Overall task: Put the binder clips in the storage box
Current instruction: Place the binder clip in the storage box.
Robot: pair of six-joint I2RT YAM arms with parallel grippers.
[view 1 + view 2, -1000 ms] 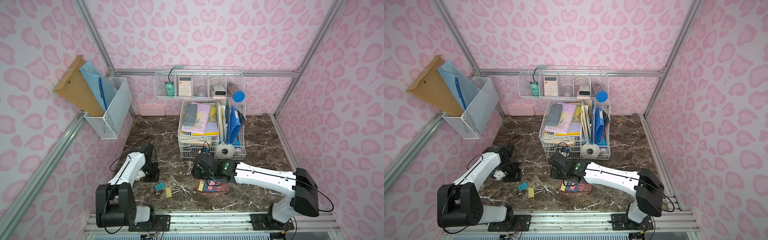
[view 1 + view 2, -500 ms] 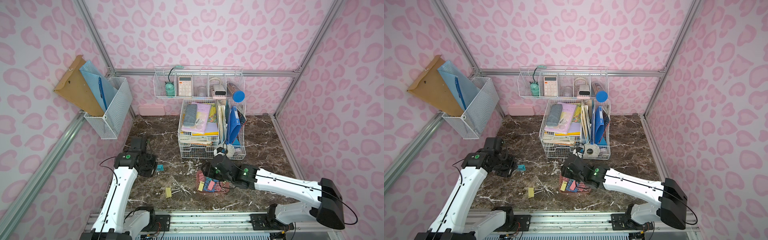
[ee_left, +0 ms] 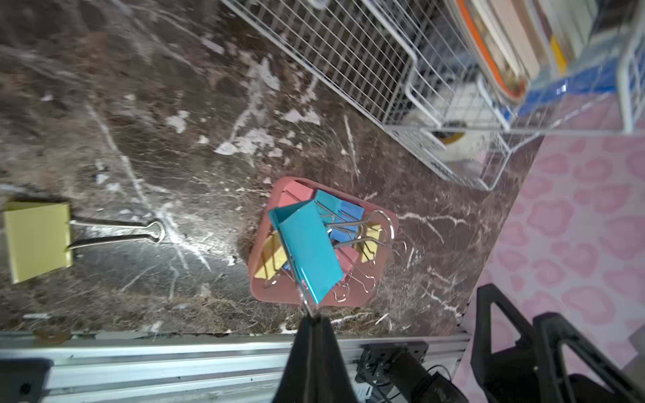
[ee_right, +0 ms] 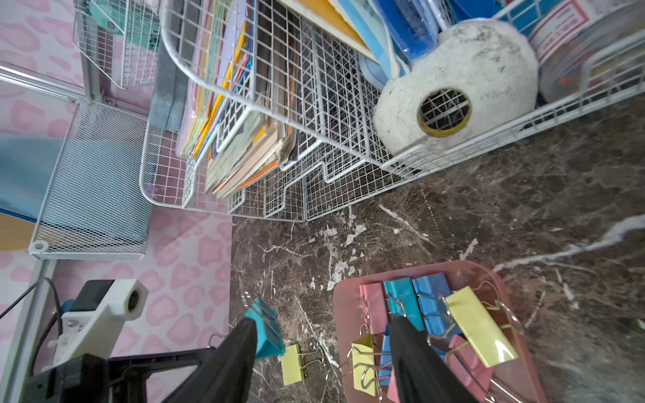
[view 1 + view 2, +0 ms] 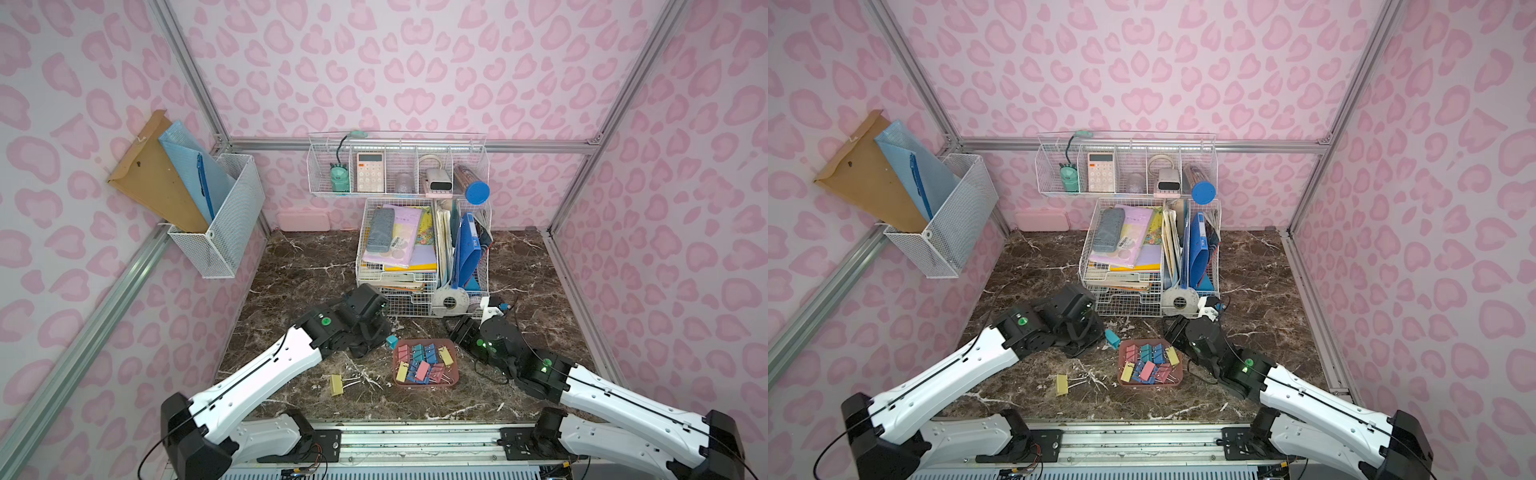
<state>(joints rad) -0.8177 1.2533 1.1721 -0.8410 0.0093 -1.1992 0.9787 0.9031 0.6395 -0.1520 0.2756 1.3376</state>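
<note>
Left wrist view, lower centre of frame: the left gripper (image 3: 311,315) has its jaws together on one silver wire handle of a teal metal binder clip (image 3: 307,247). The clip dangles tilted over the shallow translucent pinkish-red plastic storage box (image 3: 277,292), which already holds pastel binder clips (image 5: 422,361).

In a top view the teal clip (image 5: 391,341) hangs at the box's upper-left corner. A release there may glance off the rim onto the dark marble tabletop (image 5: 291,291), near the stray yellow clip (image 5: 336,384).

The right gripper (image 4: 321,322) has its jaws apart and empty close by the box, and a swing could nudge it.

No writing is legible.
</note>
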